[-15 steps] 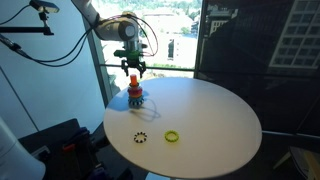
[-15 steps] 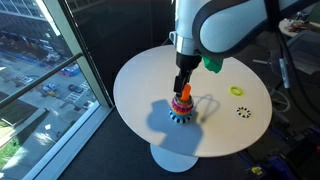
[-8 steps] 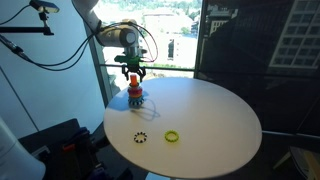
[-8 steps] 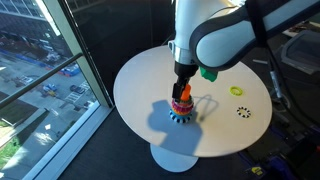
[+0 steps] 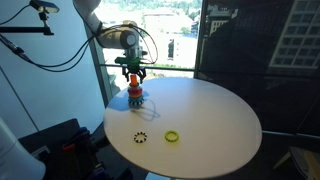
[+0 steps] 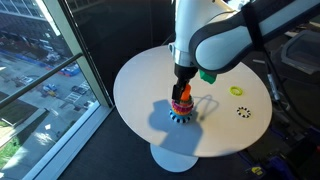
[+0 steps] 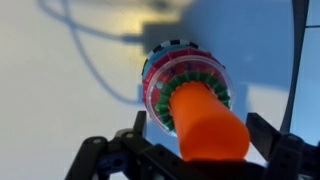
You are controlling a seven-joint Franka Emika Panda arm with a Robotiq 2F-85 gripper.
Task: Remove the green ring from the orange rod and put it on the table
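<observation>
Lowered since earlier, open jaws flank the orange rod (image 7: pixel 205 125) above its rings (image 7: pixel 185 68).

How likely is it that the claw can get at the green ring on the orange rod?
Likely yes. The claw hangs open over the orange rod, a finger on each side in the wrist view, with the green ring visible lower down the rod. No other ring covers it.

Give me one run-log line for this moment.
stage: pre-grasp | gripper: open, fingers either side of orange rod tip | green ring: on rod, not gripped
</observation>
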